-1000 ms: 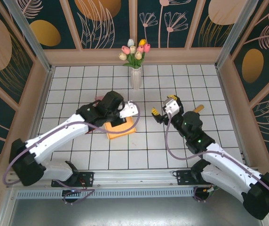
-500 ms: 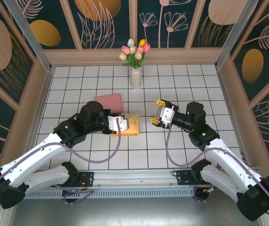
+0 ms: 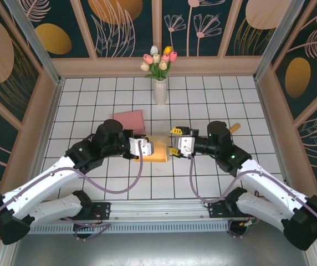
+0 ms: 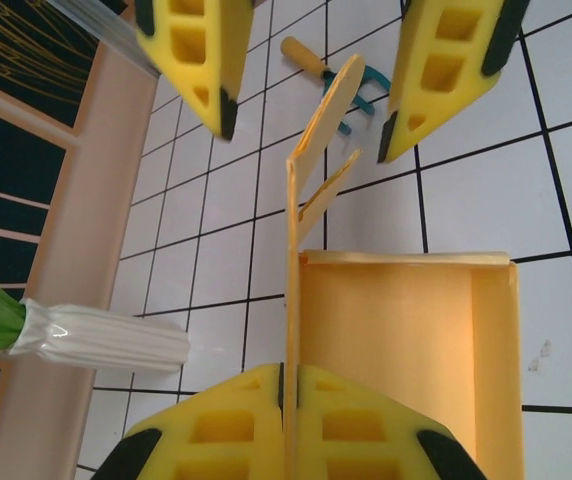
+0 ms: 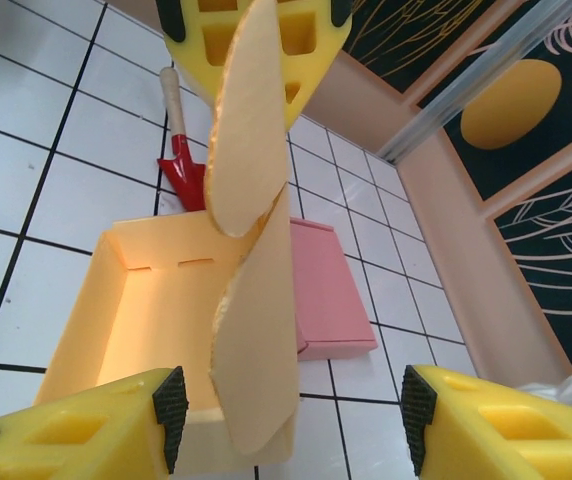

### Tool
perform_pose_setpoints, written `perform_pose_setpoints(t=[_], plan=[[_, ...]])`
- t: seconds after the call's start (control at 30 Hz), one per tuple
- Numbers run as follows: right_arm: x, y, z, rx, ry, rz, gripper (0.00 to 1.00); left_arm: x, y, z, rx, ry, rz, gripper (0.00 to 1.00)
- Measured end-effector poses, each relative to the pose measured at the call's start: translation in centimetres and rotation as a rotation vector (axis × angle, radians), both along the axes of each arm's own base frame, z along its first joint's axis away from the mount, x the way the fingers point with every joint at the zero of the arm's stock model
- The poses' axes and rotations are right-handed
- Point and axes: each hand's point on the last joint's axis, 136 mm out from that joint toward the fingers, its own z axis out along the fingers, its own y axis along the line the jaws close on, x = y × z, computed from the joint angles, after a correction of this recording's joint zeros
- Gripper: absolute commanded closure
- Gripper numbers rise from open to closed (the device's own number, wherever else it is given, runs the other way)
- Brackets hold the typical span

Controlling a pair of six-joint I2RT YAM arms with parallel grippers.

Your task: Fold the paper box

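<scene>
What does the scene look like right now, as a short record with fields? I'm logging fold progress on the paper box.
box: yellow paper box, open at the top, held up above the white tiles
flap: one tall flap standing upright along its side
left gripper: shut on one end of the flap
right gripper: open, one finger on each side of the flap, not pinching it
behind the box: pink box; vase of tulips
fold status: unfinished
</scene>
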Motion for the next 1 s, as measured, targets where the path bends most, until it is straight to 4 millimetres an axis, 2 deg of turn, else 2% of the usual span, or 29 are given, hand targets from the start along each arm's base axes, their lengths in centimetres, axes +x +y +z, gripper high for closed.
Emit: perform_pose_setpoints(t=[0.27, 0.47, 0.63, 1.0], plan=[[-0.2, 0.6, 0.0, -0.034, 0.005, 0.038, 0.36, 0.1, -0.1, -1.3, 0.029, 0.008, -0.001, 1.0], [-0.6, -0.1, 1.3, -0.072, -0.01, 0.037, 0.35, 0.4, 0.0, -2.1, 0.053, 0.01, 0.011, 1.0], [-0.2, -0.6, 1.4, -0.088, -0.035, 0.004, 0.34, 0.0, -0.5, -1.9, 0.045, 0.006, -0.009, 1.0], [0.1, 0.8, -2.6, -0.128, 0.034, 0.047, 0.39, -1.0, -1.1, -2.0, 0.034, -0.014, -0.042, 1.0]])
